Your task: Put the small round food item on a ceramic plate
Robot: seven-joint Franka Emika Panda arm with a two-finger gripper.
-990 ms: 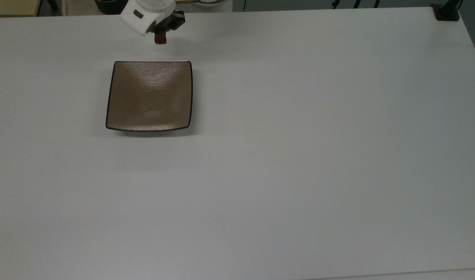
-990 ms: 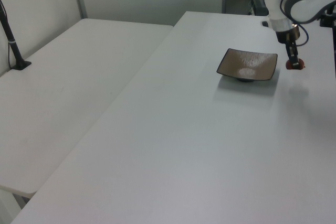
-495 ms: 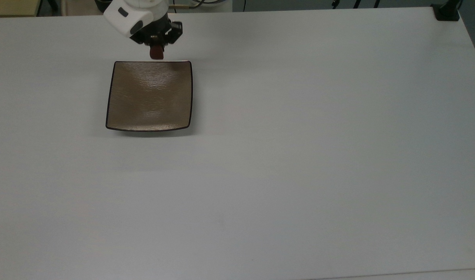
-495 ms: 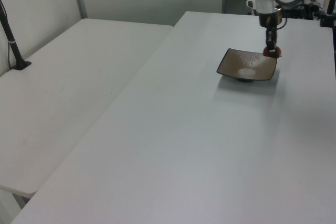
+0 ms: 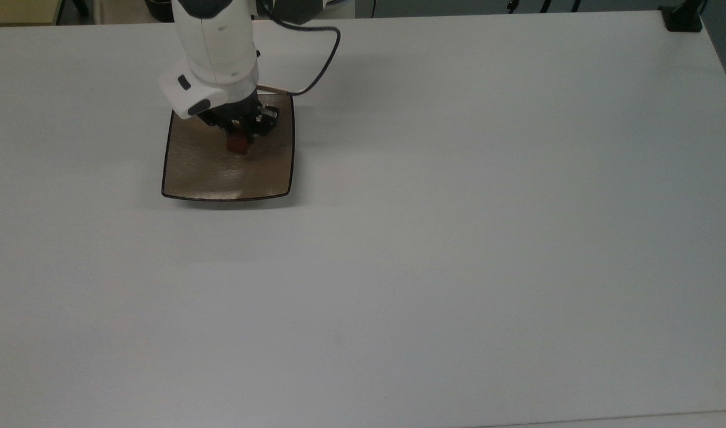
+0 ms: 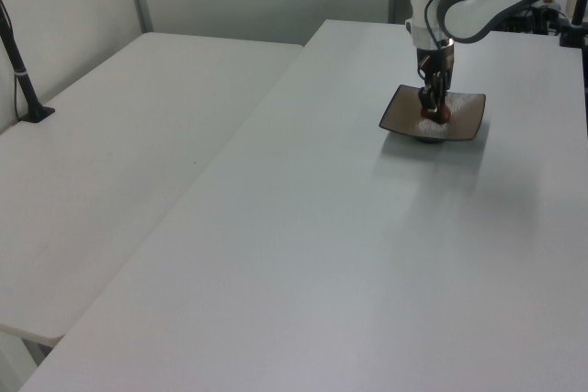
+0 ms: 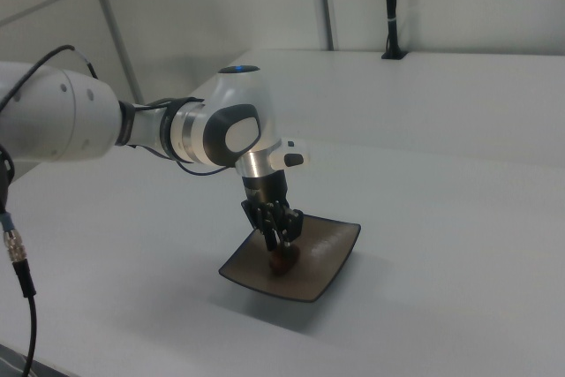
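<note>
No writing to read anywhere. The gripper [image 5: 239, 138] has swung in from beyond the plate's far edge and now sits low over the square ceramic plate [image 5: 268, 175], fingers opening around the small round food item [image 7: 282, 260] (reddish-brown, glossy), which is at the plate's surface near its middle.

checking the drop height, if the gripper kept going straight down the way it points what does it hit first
The gripper points straight down over the ceramic plate, opening around the small round food item. Going on, the food item would likely meet the plate's surface first; whether it already touches is unclear.
</note>
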